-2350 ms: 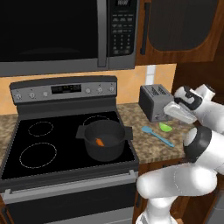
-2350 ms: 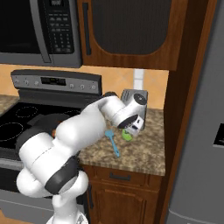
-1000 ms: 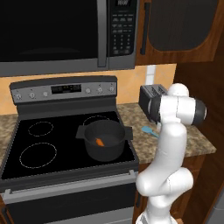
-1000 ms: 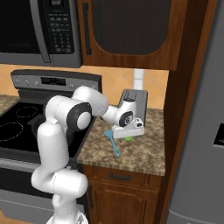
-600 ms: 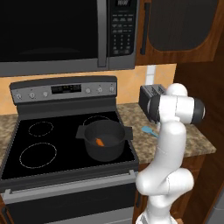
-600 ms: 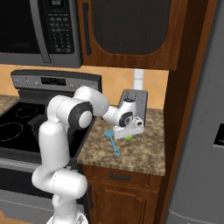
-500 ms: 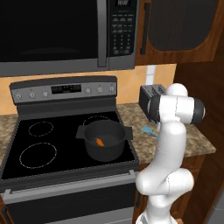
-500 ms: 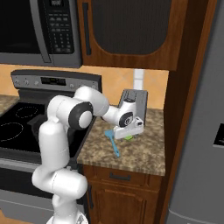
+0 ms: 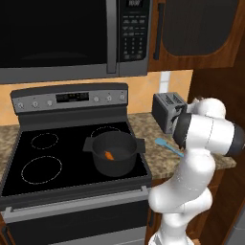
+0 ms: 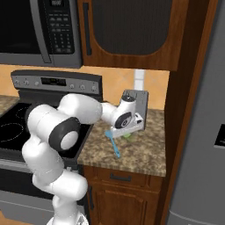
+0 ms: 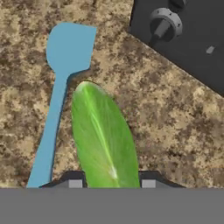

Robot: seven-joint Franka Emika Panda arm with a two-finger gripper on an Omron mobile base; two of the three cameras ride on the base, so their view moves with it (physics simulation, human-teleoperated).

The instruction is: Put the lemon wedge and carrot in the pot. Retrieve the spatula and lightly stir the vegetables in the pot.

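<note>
The lemon wedge [image 11: 103, 135] is held just above the granite counter, yellow-green, with its long side next to the blue spatula [image 11: 59, 96]. My gripper [image 11: 111, 181] is down over it, one fingertip against each side of the wedge, shut on it. In the right base view the gripper [image 10: 125, 132] sits low over the counter in front of the toaster, with a sliver of lemon wedge [image 10: 128, 136] under it and the spatula [image 10: 113, 143] beside it. The dark pot [image 9: 115, 153] stands on the stove, with the orange carrot [image 9: 109, 155] inside. The spatula [image 9: 168, 146] lies to the pot's right.
A silver toaster [image 9: 167, 110] stands on the counter just behind the hand, and its dark knobbed face [image 11: 183, 39] is close to the wedge. The black stove [image 9: 43, 162] lies left of the counter. A microwave [image 9: 72, 38] and cabinets hang above.
The arm swung down from above the counter to the wedge beside the toaster. Over the last second it has been moving.
</note>
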